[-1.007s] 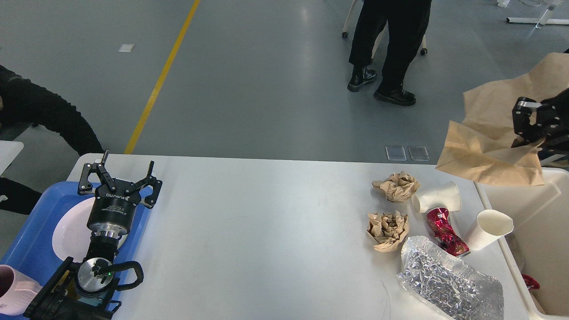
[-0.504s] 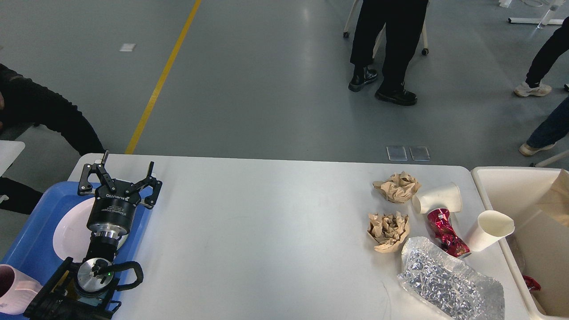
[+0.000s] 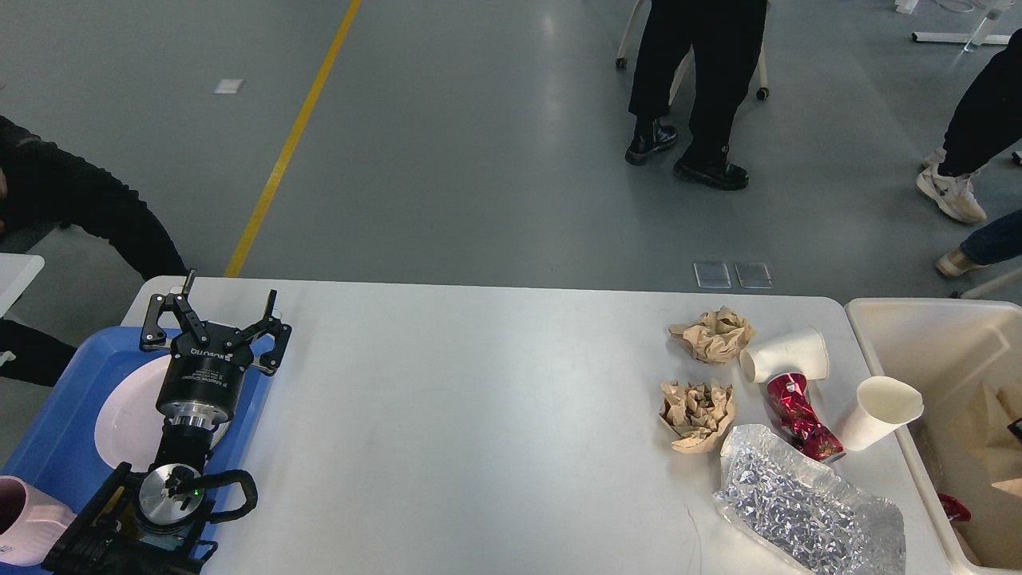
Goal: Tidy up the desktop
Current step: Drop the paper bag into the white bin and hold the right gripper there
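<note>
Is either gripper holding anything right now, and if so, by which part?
The left gripper hangs open over the blue plastic tray, with bare fingers. The right gripper is mostly out of view, so I cannot tell for it.

Bright, even overhead light fills the scene. The grey floor (image 3: 495,160) carries soft pale reflections, strongest near the top centre. The desktop (image 3: 479,415) shows a broad dull sheen and only faint shadows under the litter. The foil bag (image 3: 806,503) glitters with small highlights. Focus is sharp throughout; straight edges bend very little towards the frame's borders.
</note>
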You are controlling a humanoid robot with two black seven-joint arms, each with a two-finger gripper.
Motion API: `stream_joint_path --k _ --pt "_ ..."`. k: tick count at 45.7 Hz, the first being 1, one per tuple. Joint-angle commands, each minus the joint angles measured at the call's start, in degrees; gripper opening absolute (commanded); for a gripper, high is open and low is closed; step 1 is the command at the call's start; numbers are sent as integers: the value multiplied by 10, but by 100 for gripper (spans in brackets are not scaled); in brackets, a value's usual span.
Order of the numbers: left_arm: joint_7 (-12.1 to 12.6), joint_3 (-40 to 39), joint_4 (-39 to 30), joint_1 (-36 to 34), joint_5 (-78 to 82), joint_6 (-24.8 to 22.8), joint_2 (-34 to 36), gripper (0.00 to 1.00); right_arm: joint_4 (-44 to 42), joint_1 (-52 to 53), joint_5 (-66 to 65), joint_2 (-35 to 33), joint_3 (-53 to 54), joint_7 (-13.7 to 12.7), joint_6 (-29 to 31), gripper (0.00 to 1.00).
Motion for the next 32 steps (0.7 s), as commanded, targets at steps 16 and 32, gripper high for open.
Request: stream_joint_path --k 16,32 --pt "0 0 0 0 0 0 0 96 -134 -129 0 118 33 -1 -20 0" --pt "0 0 0 -1 0 0 0 96 -132 -135 -1 129 32 -1 -21 0"
